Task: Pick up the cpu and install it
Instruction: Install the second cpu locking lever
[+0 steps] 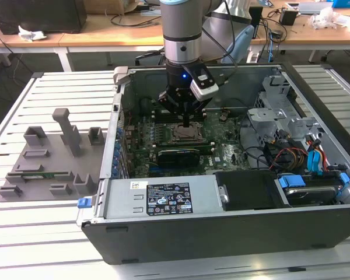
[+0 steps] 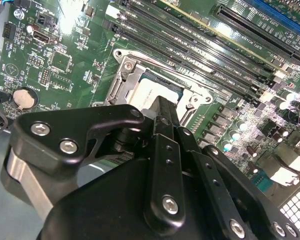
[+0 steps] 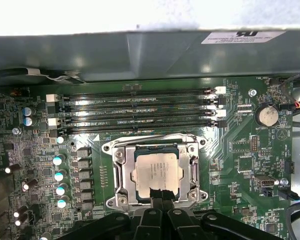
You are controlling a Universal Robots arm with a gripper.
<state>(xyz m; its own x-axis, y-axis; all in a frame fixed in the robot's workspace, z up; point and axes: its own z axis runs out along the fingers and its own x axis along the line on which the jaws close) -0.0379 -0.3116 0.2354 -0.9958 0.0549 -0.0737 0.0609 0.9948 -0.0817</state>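
Observation:
The cpu [image 3: 156, 169], a silvery square chip, lies flat inside the open metal-framed socket [image 3: 121, 172] on the green motherboard [image 3: 240, 160]. My gripper [image 3: 160, 191] hangs right over the chip's near edge, its two black fingers pressed together with nothing between them. In the second wrist view, part of the cpu [image 2: 151, 91] shows just beyond the gripper [image 2: 162, 104]. From the exterior view, the gripper [image 1: 189, 121] reaches down into the open computer case [image 1: 221, 233] above the cpu [image 1: 181, 132]. I cannot tell whether the fingertips touch the chip.
Several memory slots [image 3: 140, 107] run alongside the socket, with capacitors [image 3: 60, 175] on another side. A power supply [image 1: 160, 198] and a drive cage [image 1: 274, 114] with cables [image 1: 291, 157] crowd the case. Grey fixture blocks [image 1: 46, 157] sit on the slatted table at the exterior view's left.

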